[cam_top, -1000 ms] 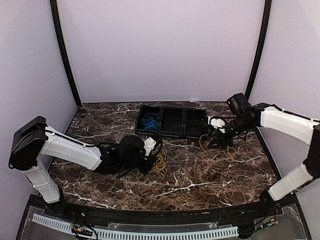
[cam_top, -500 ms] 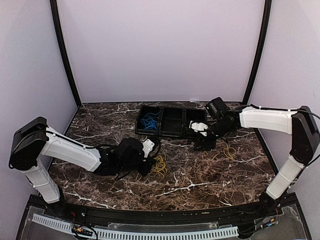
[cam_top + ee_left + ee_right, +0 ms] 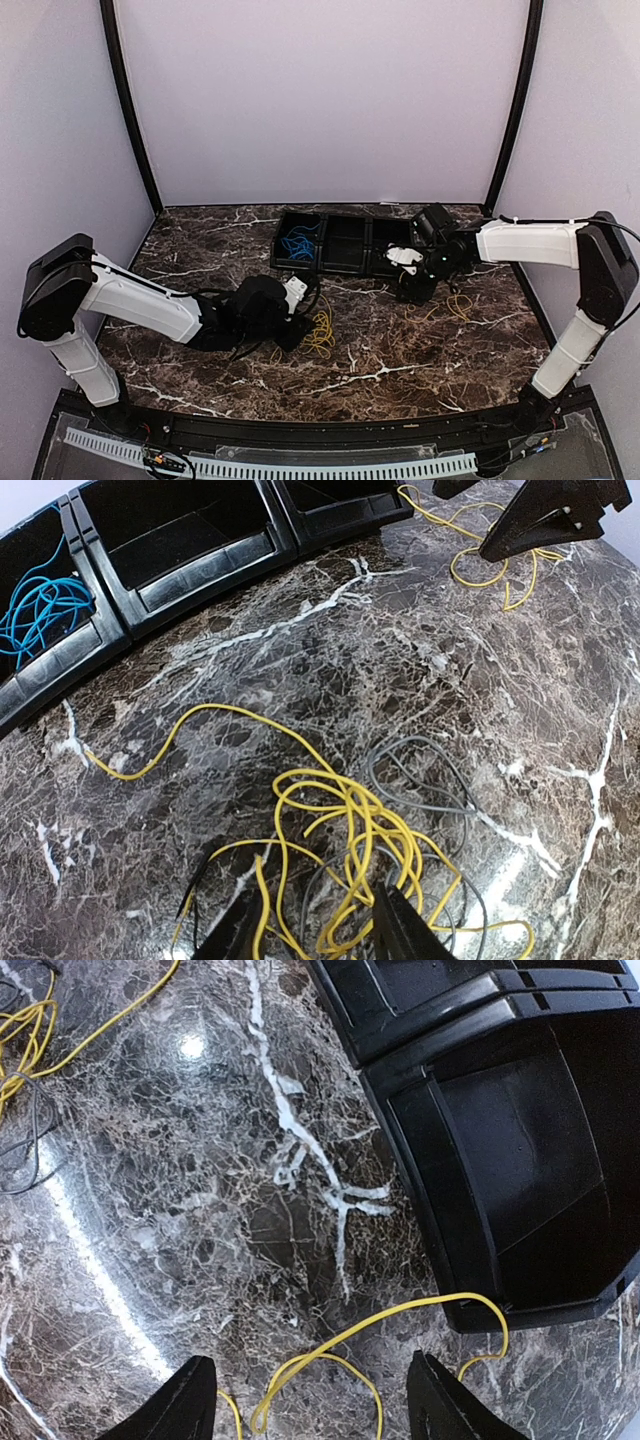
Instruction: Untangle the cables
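Observation:
A tangle of yellow cables (image 3: 370, 830) and grey cables (image 3: 430, 780) lies on the marble table; it also shows in the top view (image 3: 318, 333). My left gripper (image 3: 315, 935) is open, its jaws astride the near part of the tangle, touching nothing clearly. A separate yellow cable (image 3: 400, 1325) lies by the black tray's corner; it also shows in the top view (image 3: 455, 305). My right gripper (image 3: 315, 1410) is open just above that cable. A blue cable (image 3: 40, 610) sits in the tray's left compartment (image 3: 298, 243).
The black three-compartment tray (image 3: 345, 262) stands at the back middle; its middle and right compartments look empty. My right gripper's fingers (image 3: 540, 520) show at the top right of the left wrist view.
My right arm moved slightly left and down near the tray's right end, leaving the yellow cable on the table to its right. The left arm has barely moved.

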Tool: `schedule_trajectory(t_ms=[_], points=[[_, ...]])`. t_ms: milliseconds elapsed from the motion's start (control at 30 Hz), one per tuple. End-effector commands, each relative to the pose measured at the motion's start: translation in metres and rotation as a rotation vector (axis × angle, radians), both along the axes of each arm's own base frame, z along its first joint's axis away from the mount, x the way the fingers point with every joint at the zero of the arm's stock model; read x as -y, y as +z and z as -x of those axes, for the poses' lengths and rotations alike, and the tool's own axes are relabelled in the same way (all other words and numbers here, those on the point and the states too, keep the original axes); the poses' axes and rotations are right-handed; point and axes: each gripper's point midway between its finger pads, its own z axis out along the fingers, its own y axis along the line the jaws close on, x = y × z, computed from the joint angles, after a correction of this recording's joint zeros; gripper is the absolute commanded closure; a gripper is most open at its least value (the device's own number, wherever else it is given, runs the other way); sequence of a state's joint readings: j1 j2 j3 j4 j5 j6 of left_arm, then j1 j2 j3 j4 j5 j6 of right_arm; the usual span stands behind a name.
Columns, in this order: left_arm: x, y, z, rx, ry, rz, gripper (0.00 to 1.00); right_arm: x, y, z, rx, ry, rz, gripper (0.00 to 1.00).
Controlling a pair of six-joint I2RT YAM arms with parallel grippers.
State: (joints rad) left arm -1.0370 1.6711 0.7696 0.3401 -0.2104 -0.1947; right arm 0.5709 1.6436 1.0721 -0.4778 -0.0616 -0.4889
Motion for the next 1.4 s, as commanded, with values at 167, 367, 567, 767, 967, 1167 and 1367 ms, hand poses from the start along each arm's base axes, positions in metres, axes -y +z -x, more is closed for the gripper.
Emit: schedule_trajectory(t_ms=[167, 367, 567, 767, 967, 1167, 1367], points=[[0.002, 0.026, -0.008, 0.041, 0.030, 0.019, 0.61, 0.023, -0.006, -0.013, -0.080, -0.140, -0.004, 0.91], [0.003, 0.038, -0.011, 0.083, 0.024, 0.019, 0.61, 0.034, 0.039, -0.020, -0.030, -0.155, -0.065, 1.00], [0.004, 0.046, -0.015, 0.114, 0.018, 0.011, 0.61, 0.038, 0.136, -0.033, 0.241, -0.118, -0.153, 1.00], [0.002, 0.050, -0.016, 0.125, 0.028, 0.019, 0.60, 0.032, 0.232, -0.050, 0.477, -0.076, -0.232, 1.00], [-0.001, 0.053, -0.017, 0.131, 0.047, 0.017, 0.60, 0.005, 0.308, -0.064, 0.548, -0.017, -0.372, 1.00], [-0.011, 0.059, -0.017, 0.131, 0.090, 0.040, 0.60, -0.012, 0.319, -0.099, 0.599, -0.002, -0.392, 1.00], [-0.025, 0.057, -0.015, 0.137, 0.125, 0.027, 0.60, -0.021, 0.276, -0.117, 0.545, -0.005, -0.374, 1.00]])
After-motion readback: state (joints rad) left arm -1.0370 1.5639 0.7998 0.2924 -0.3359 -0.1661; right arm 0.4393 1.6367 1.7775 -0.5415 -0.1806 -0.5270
